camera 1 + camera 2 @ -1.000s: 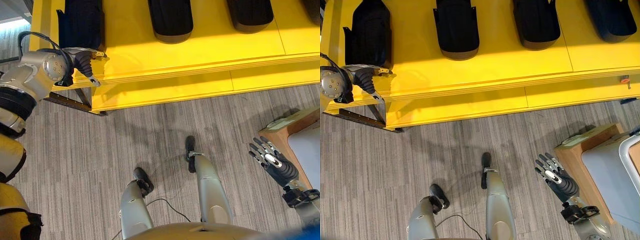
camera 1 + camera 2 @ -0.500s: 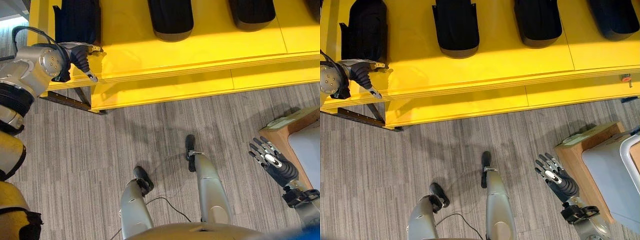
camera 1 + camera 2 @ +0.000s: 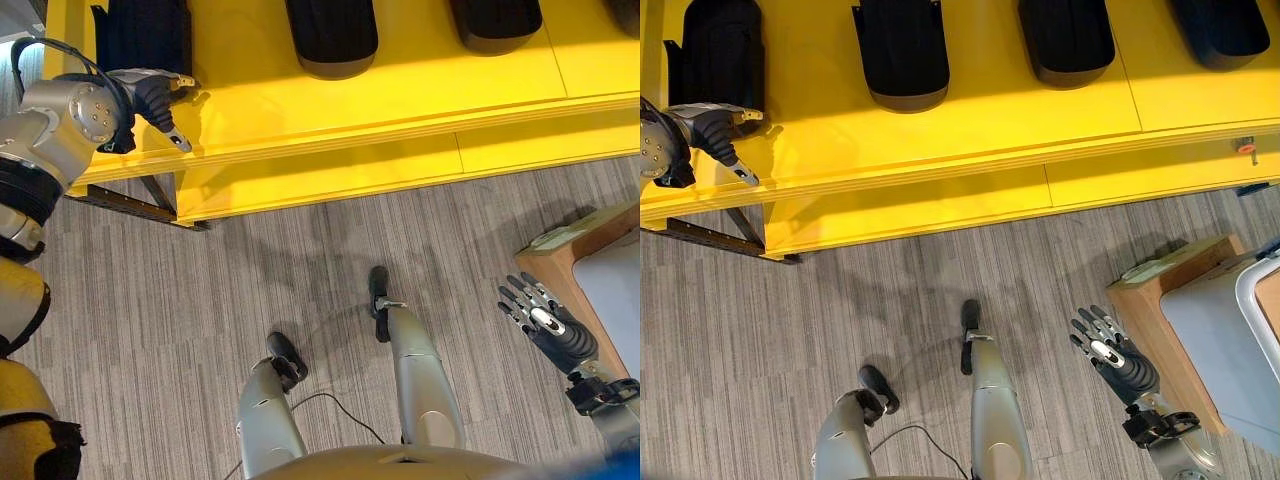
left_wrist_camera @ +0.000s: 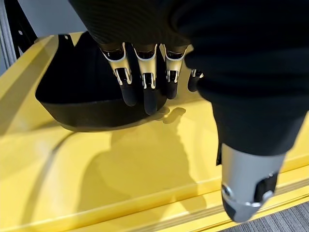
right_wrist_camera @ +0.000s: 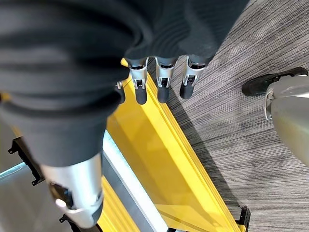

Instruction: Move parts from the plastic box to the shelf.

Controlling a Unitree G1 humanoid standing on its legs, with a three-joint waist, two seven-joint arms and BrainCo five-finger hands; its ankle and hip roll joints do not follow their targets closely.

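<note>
We're looking down on the yellow shelf (image 3: 970, 130), and there's a row of black parts lying on its top deck. Far left sits one black part (image 3: 715, 55), and right at its near end is our left hand (image 3: 715, 130), poised over the front edge of the shelf. From the left wrist view, the fingers (image 4: 145, 82) hang fairly straight and relaxed, dark tips pointing down at the near lip of that same part (image 4: 82, 92), with bare yellow board beneath; we can't tell whether the tips touch the part, but nothing is pinched or wrapped, the hand is empty. Further along the shelf lie a second part (image 3: 898, 50), a third part (image 3: 1065, 40) and a fourth part (image 3: 1220, 30), each well apart from its neighbour. Down on the right, our right hand (image 3: 1110, 355) hangs low over the striped grey floor (image 3: 840, 300), fingers spread and straight, holding nothing. Just beside it, on its outer side, stands a brown wooden box (image 3: 1170, 300), and set on that is the pale grey plastic box (image 3: 1225, 350) with its white rim; what lies inside we can't make out. Under the shelf's left end, a dark metal leg stands on the floor.
</note>
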